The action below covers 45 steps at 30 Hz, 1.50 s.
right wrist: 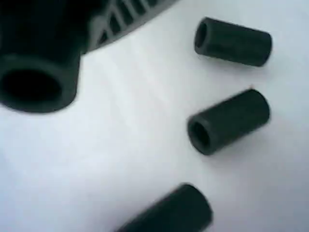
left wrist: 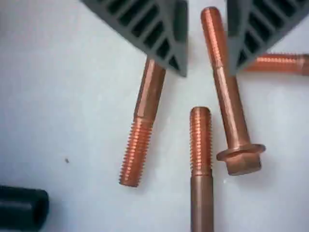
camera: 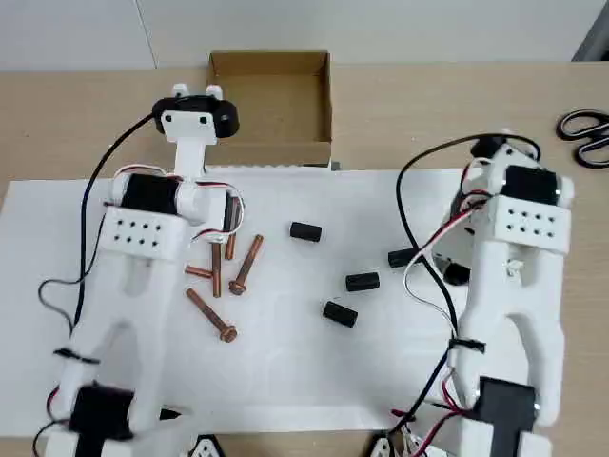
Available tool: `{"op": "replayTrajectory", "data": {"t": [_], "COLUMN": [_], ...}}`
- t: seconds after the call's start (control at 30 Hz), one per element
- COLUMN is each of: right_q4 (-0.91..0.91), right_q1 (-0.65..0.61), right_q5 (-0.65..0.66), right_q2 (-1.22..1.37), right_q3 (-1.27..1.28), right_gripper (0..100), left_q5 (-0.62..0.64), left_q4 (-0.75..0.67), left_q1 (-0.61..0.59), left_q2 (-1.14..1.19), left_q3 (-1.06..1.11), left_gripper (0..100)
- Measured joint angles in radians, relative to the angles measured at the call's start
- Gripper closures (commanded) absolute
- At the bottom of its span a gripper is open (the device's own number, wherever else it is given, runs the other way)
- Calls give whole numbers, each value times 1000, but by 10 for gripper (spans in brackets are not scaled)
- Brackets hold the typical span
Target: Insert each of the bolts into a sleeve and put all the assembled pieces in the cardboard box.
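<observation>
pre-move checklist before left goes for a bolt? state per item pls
1. Left gripper open: ok, jaws apart.
2. Target bolt in the gap: ok, its shank lies between the fingers, flat on the paper.
3. Neighbours out of the grip: not ok, a second bolt runs under one finger.
4. Right gripper loaded: ok, shut on a sleeve, bore showing.
5. Spare sleeves out: ok, lying loose on the paper between the arms.
6. Cardboard box open: ok.
</observation>
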Motion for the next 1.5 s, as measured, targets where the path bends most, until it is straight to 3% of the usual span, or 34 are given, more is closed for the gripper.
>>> {"op": "replayTrajectory", "data": {"t": [0.2,0.43,0.6,1.5], "right_q4": [0,0,0,0], "right_q1": [38,84,83,83], "right_q5": [0,0,0,0], "right_q2": [-28,-28,-28,-28], "right_q3": [32,37,37,37], "right_gripper": [996,996,996,996], "left_q5": [63,68,26,18], "left_q4": [31,267,285,293], "left_q1": [0,0,11,-6], "left_q2": [253,646,758,901], "left_q3": [-150,-594,-793,-882], "left_gripper": [979,976,942,900]}}
